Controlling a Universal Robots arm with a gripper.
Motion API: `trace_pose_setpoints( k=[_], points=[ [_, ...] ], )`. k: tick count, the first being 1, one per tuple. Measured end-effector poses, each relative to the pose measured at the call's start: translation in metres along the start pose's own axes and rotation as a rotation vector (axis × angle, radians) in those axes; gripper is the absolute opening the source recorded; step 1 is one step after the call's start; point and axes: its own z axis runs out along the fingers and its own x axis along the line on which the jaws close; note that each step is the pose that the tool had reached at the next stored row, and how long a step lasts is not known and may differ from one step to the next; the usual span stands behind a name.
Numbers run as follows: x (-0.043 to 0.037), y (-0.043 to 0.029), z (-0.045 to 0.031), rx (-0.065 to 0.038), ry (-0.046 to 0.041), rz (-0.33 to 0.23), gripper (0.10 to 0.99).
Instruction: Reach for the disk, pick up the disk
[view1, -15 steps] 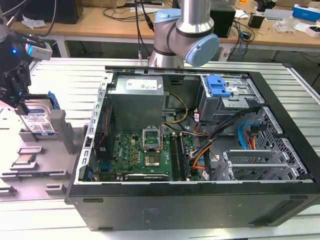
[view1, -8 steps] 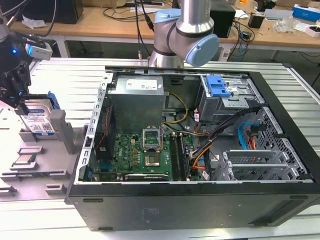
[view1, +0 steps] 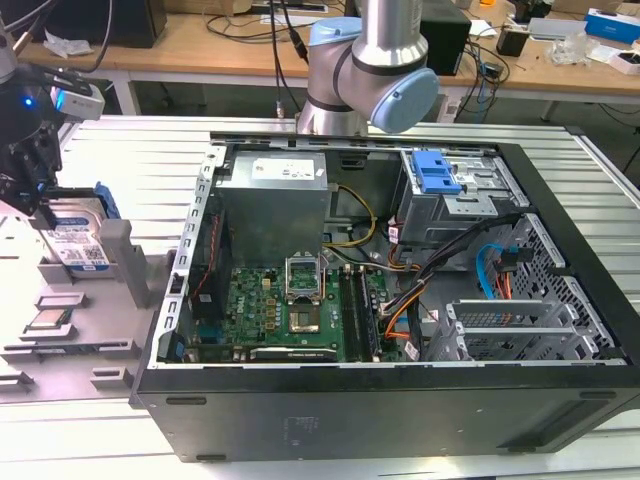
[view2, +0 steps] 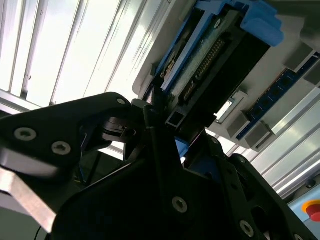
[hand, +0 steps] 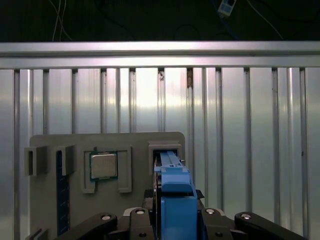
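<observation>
At the exterior view's left, the gripper (view1: 42, 200) reaches down with its fingers (view2: 155, 125) clamped on the top edge of the disk (view1: 80, 240), which stands upright in a slot of the gray holder (view1: 125, 265) on the ribbed metal tabletop (view1: 120, 150), beside the open computer case (view1: 400, 400).

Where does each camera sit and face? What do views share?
Exterior view: off the arm, looking down into the computer case; arm behind it, gripper at the disk, exterior view's left.
First wrist view: on the arm, facing the grey holder and chip; gripper links.
Second wrist view: on the arm, close on the disk's connectors; gripper links.
All share the disk.
</observation>
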Motion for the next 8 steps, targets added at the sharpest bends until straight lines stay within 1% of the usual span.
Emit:
trace_pose_setpoints(
  k=[4,8],
  points=[
    [0.0000,0.0002,-0.0048,0.000,0.0000,0.000,0.365],
    [-0.0003,0.0005,-0.0138,0.000,0.0000,0.000,0.365]
  ],
)
